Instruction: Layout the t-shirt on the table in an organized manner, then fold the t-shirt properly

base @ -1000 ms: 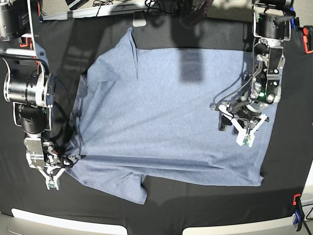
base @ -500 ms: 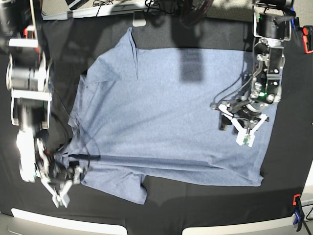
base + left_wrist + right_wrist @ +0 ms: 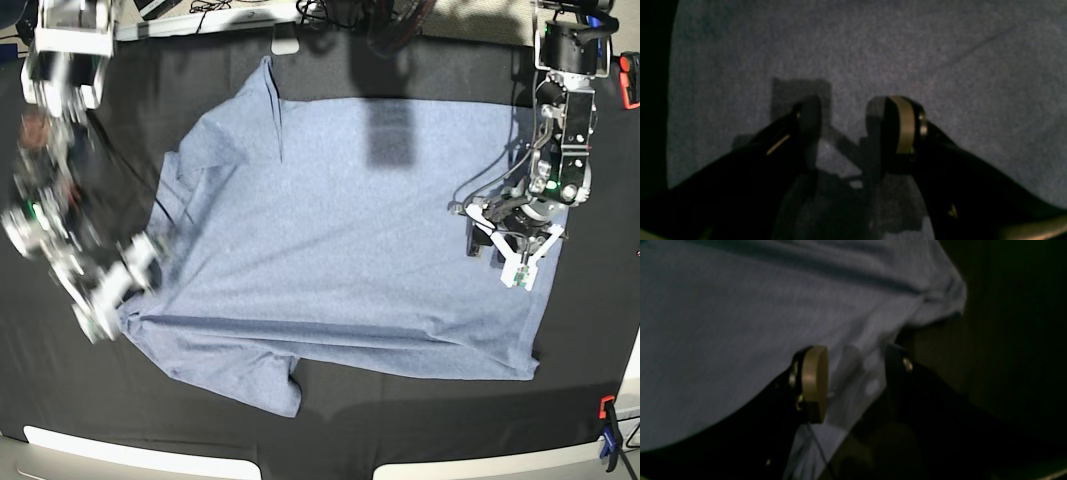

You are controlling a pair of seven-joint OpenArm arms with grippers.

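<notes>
T-shirt [image 3: 350,230] flat on black table [image 3: 420,400] (blue clamp [image 3: 607,447] at edge), both arms' fingers [image 3: 907,126] released.

Black cloth-covered surface [image 3: 420,400] lying under everything, blue-grey t-shirt [image 3: 350,230] lying spread across it, red clamp [image 3: 630,85] and blue clamp [image 3: 610,445] gripping its right edge

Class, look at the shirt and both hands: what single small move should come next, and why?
Probably the right hand, jaws apart by the bunched sleeve edge, should close on that fold and draw it outward. The t-shirt lies mostly flat, but that side is creased. The left hand hangs open over smooth cloth.
</notes>
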